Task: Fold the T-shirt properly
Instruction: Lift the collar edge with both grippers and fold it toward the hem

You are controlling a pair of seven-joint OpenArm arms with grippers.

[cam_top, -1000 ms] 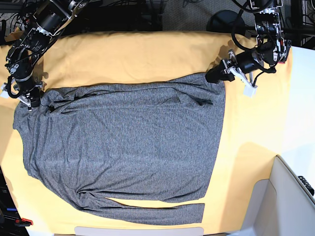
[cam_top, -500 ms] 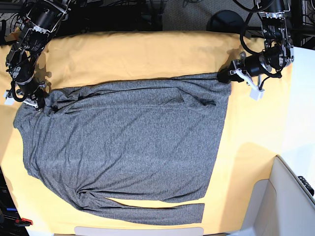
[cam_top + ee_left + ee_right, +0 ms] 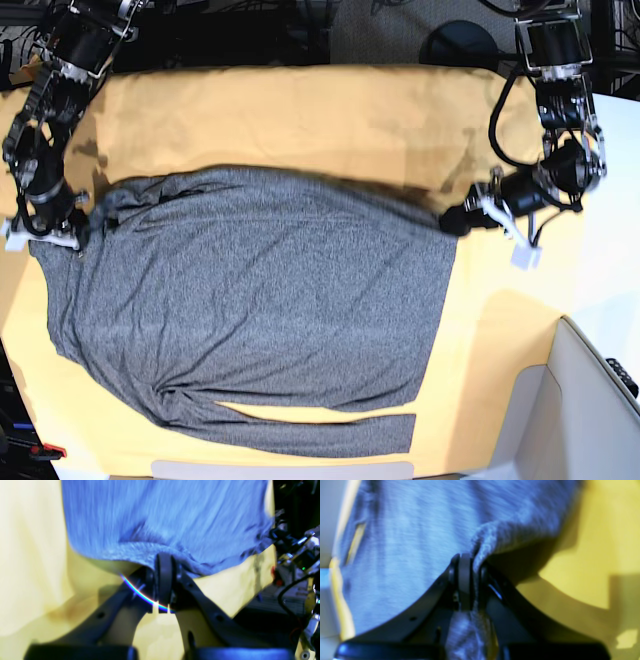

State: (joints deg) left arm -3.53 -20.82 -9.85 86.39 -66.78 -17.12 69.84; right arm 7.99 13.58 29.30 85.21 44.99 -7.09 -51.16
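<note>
Both pincers' pinched T-shirt (image 3: 250, 300) edge: base and wrist views.

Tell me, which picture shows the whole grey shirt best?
The base view. It shows the whole T-shirt spread on the yellow cloth, body and one long sleeve. The two wrist views show only blurry fabric at each pinched edge, held by the left hand and the right hand.

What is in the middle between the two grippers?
Base view: the shirt stretches from the right gripper to the left gripper, both pinching it.
</note>
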